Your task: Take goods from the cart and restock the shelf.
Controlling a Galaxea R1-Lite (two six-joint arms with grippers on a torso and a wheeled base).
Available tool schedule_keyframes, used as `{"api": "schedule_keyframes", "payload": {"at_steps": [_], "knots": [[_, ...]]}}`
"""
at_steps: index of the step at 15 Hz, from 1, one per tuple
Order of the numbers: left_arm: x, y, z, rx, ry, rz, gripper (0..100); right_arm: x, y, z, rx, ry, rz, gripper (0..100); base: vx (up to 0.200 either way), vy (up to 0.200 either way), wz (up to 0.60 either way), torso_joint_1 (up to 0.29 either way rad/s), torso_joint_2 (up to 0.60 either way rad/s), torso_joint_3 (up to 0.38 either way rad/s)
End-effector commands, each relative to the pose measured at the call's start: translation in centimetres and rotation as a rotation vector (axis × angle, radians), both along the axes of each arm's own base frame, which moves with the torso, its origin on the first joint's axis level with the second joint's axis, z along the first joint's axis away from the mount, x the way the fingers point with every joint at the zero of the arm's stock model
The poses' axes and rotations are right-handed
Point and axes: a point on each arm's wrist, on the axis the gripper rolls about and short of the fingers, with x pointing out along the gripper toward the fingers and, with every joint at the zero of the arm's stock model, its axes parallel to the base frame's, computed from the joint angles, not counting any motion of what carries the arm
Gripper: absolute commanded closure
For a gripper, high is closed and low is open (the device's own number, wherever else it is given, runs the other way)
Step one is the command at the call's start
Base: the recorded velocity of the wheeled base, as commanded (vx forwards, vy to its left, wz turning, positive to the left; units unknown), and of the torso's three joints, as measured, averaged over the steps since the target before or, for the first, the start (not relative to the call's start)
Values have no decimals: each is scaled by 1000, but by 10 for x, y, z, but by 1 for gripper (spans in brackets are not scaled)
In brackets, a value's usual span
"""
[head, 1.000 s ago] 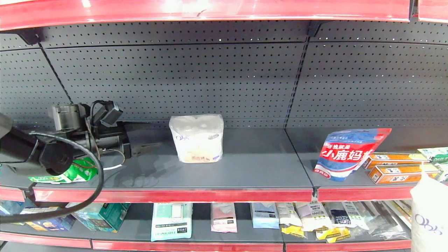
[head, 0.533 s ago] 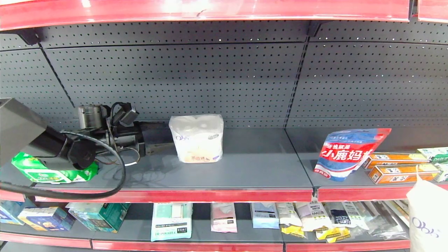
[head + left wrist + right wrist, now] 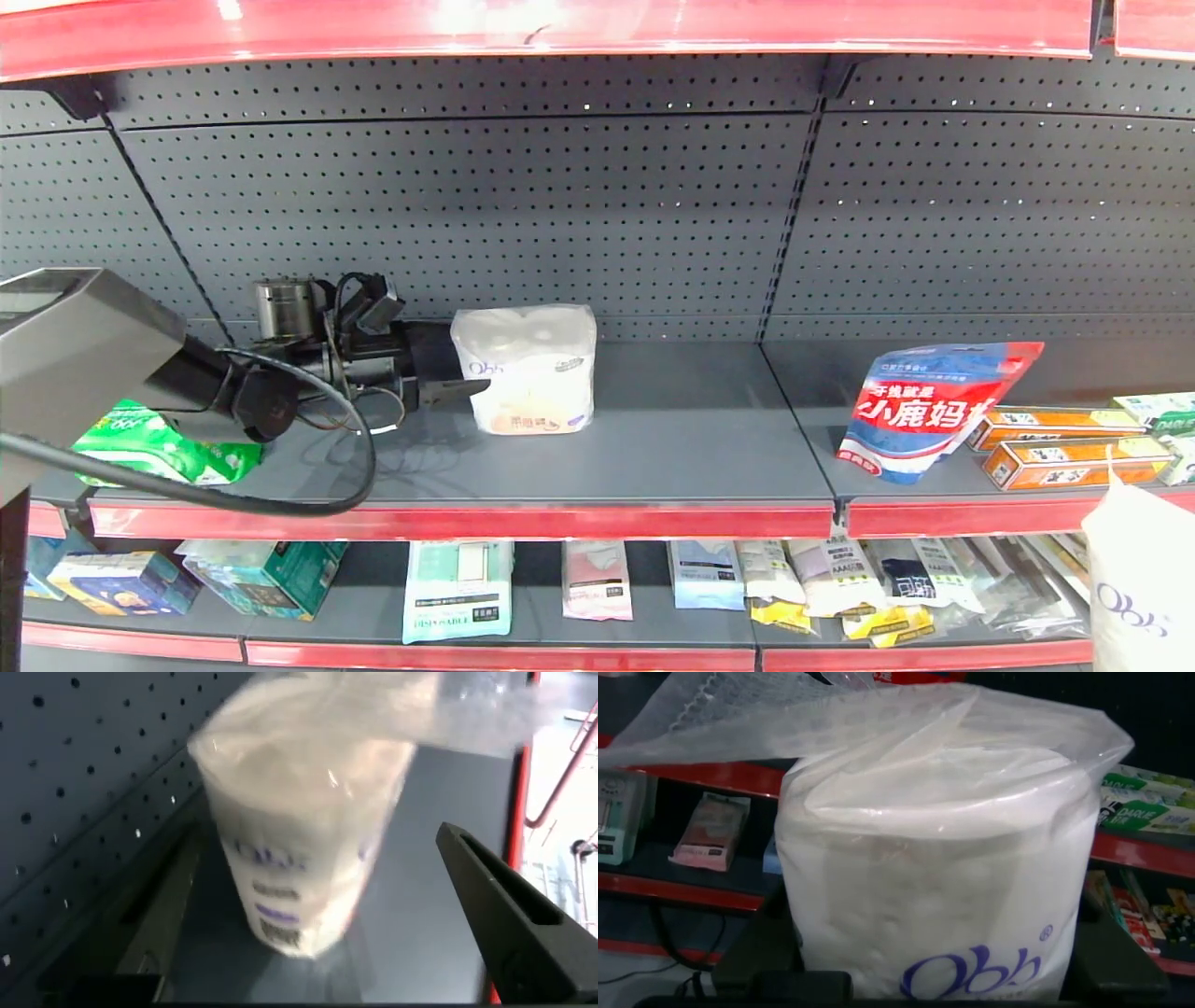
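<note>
A white toilet paper pack (image 3: pixel 525 369) stands upright mid-shelf on the grey shelf (image 3: pixel 672 448). My left gripper (image 3: pixel 467 378) lies low over the shelf at the pack's left side, open. One finger (image 3: pixel 455 390) reaches along the pack's front; the other is hidden behind it. The left wrist view shows the pack (image 3: pixel 299 849) between the spread fingers (image 3: pixel 509 915), with a gap on the near side. A second white toilet paper pack (image 3: pixel 1134 579) hangs at the lower right, below shelf level. In the right wrist view that pack (image 3: pixel 934 887) sits in my right gripper's hold.
A green soft pack (image 3: pixel 159 448) lies at the shelf's left front, under my left arm. A red and blue pouch (image 3: pixel 924 411) leans on orange boxes (image 3: pixel 1064 448) at the right. Flat packets fill the lower shelf (image 3: pixel 597 579). A pegboard wall (image 3: pixel 560 205) closes the back.
My left arm has slid right along the shelf until its fingers flank the standing pack. The pack in my right gripper has stayed about where it was.
</note>
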Motion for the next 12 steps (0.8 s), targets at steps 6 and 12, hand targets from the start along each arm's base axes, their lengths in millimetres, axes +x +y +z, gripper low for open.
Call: {"api": "schedule_keyframes", "payload": {"at_steps": [6, 12], "knots": [[21, -17, -12, -5, -12, -32, 0, 0, 0, -3, -2, 5, -12, 100, 0, 0, 0, 0, 0, 0], [33, -36, -17, -8, -27, -63, 0, 0, 0, -3, -20, 19, -10, 100, 0, 0, 0, 0, 0, 0]]}}
